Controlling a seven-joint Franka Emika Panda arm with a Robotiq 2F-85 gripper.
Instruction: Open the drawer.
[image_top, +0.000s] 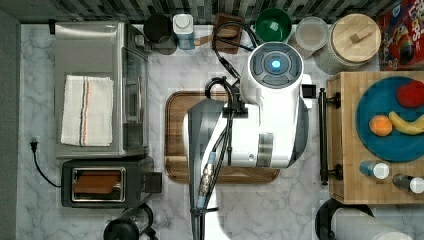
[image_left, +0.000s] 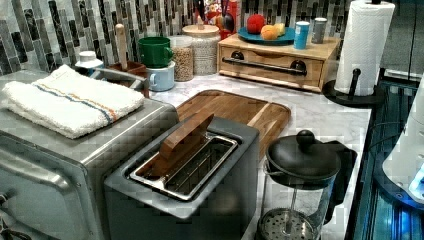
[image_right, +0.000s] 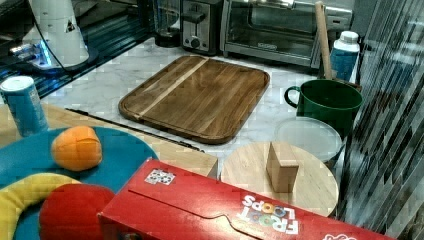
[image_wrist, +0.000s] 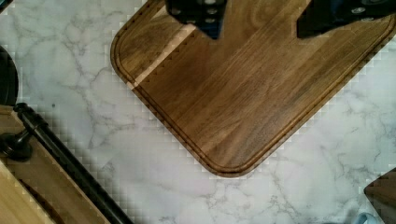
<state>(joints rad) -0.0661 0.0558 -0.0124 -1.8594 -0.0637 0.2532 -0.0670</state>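
The gripper (image_wrist: 257, 21) is seen in the wrist view as two dark fingers spread wide, with nothing held between them. Directly beneath the jaws lies the brown wooden tray (image_wrist: 243, 98), flat on the marble counter (image_wrist: 79, 70), and no contact with it is made.

The drawer (image_left: 272, 67) is set in a light wooden box to the right of the tray in the top view, well apart from the jaws, and is judged to be fully shut, its front flush with the box in the left view. Its long black handle (image_wrist: 70, 161) is carried on two posts across the front, with a clear gap left between bar and wood. A strip of bare marble is left between the jaws and this bar.

The bar is judged to be stiff metal, thin and smooth, so a slip along its length is possible. The hold is best taken near its middle, between the posts, with one finger passed behind the bar, so that the pull runs straight and the drawer is not skewed. The box is loaded on top with a blue plate (image_top: 385, 120) of toy fruit and shakers, so it may be held steady by that weight, though a sharp tug could shake them.
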